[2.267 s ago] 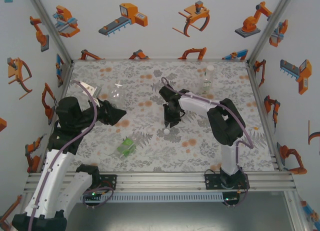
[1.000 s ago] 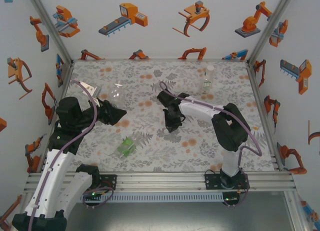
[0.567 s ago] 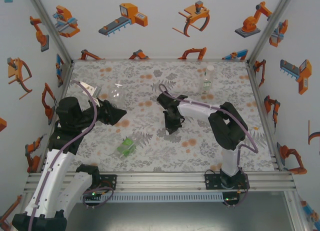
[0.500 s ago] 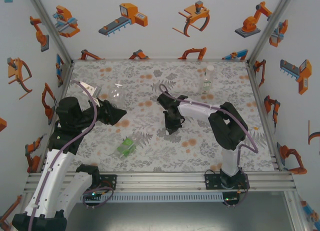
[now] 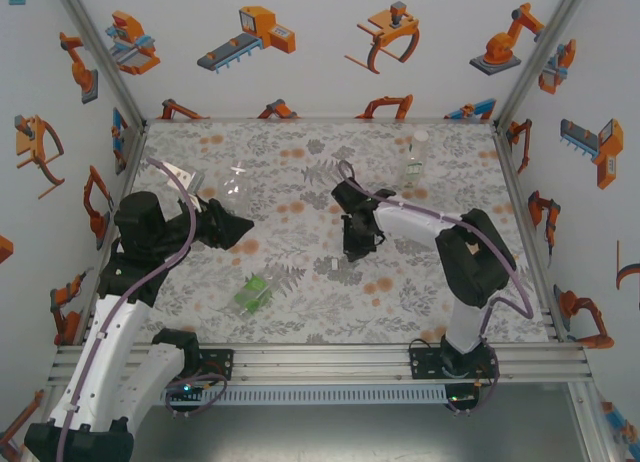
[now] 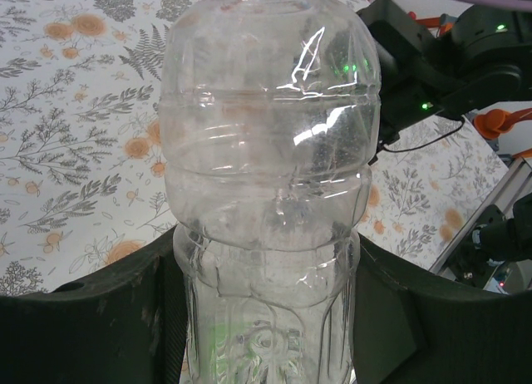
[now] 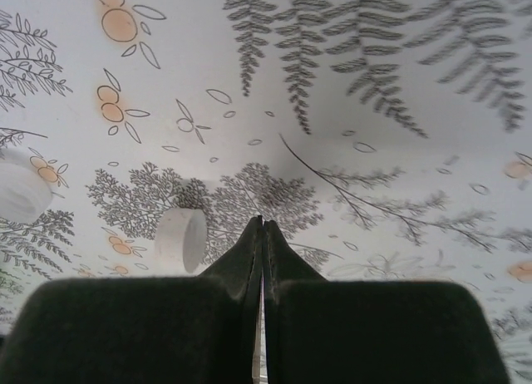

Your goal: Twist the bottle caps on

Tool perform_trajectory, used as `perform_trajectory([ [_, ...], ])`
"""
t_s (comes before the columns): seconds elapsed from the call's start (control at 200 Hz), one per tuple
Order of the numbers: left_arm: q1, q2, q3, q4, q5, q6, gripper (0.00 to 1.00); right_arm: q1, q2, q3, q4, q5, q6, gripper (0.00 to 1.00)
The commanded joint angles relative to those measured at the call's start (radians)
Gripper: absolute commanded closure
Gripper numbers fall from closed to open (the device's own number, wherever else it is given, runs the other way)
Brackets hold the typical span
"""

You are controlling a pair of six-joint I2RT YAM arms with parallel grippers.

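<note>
At table's left side, your left gripper [image 6: 264,326] is clamping clear bottle [image 6: 266,143] by its lower body, one finger pressing each side. Near table centre, your right gripper [image 7: 262,234] is pointing at floral tabletop [image 7: 399,184], fingers pressed together, pinching nothing. White cap [image 7: 181,239] is lying on edge just left of those fingertips, not touching. Second cap [image 7: 18,193] is sitting further left. Green bottle [image 5: 253,292] is lying on its side nearer you. Other clear bottle [image 5: 414,158] is standing far right.

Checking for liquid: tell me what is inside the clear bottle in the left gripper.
The clear bottle looks empty; the floral table shows through it. Its base, within the left gripper, and its mouth are cropped.
</note>
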Motion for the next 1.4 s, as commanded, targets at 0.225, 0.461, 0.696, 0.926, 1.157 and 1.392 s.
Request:
perform_trajectory([
  [0.225,0.004,-0.002,0.007,0.043,0.024,-0.017,1.00,0.126,-0.022,0.106,-0.114,0.071,0.094,0.67],
  [0.461,0.004,-0.009,0.001,0.037,0.024,-0.013,1.00,0.145,0.051,0.135,-0.086,0.066,0.095,0.60],
  [0.696,0.004,-0.015,-0.008,0.039,0.021,-0.014,1.00,0.143,0.111,0.153,-0.077,0.072,0.078,0.67],
  [0.926,0.005,-0.016,-0.011,0.042,0.020,-0.015,1.00,0.105,0.066,0.099,0.002,0.007,0.057,0.84],
  [1.157,0.004,-0.008,-0.001,0.033,0.022,-0.012,1.00,-0.024,-0.028,-0.104,0.331,-0.260,0.116,0.86],
  [1.392,0.004,0.005,0.017,0.012,0.020,-0.004,1.00,-0.128,-0.070,-0.291,0.594,-0.433,0.180,0.86],
])
